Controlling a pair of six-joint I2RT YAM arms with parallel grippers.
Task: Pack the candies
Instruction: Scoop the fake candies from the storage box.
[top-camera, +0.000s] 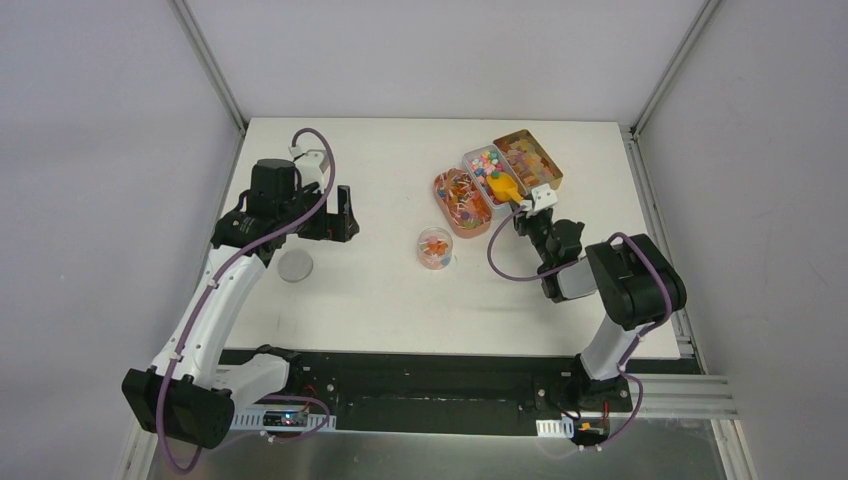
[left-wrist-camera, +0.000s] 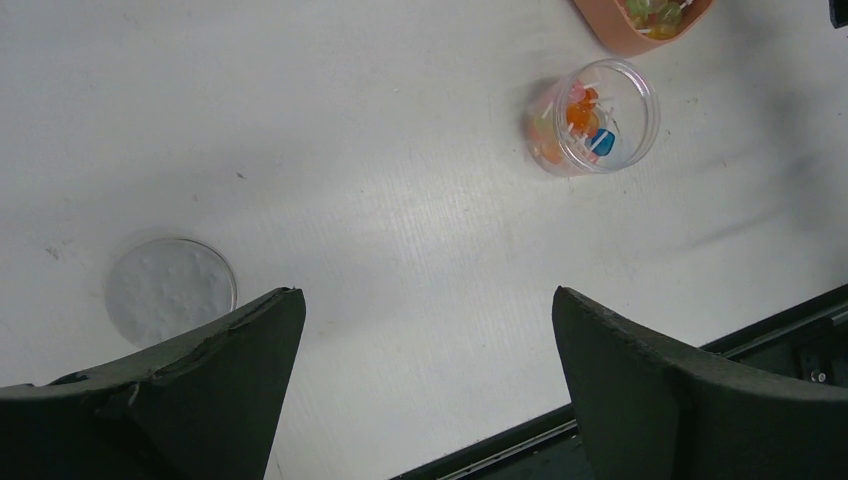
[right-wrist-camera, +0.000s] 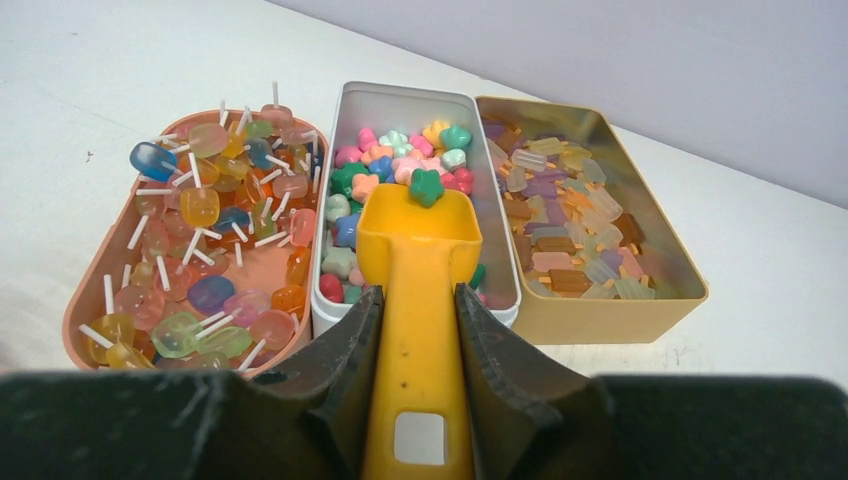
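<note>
The candies (right-wrist-camera: 398, 152) are small bright sweets filling the white middle tin (right-wrist-camera: 405, 92), also visible from above (top-camera: 487, 162). My right gripper (right-wrist-camera: 418, 300) is shut on the handle of the yellow-orange scoop (right-wrist-camera: 418, 240). The scoop's bowl reaches over the near half of that tin, and one green candy (right-wrist-camera: 426, 186) sits at its front lip. In the top view the right gripper (top-camera: 524, 213) is just in front of the tins. My left gripper (left-wrist-camera: 428, 295) hangs open over bare table, far left of the tins (top-camera: 345, 215). A clear jar (top-camera: 435, 248) holding a few sweets stands between the arms.
A pink tray (right-wrist-camera: 90, 270) of lollipops lies left of the white tin, and a gold tin (right-wrist-camera: 620, 310) of lolly-shaped sweets lies to its right. The jar (left-wrist-camera: 592, 117) stands beyond the left fingers. A round clear lid (left-wrist-camera: 170, 290) (top-camera: 295, 266) lies flat near the left finger.
</note>
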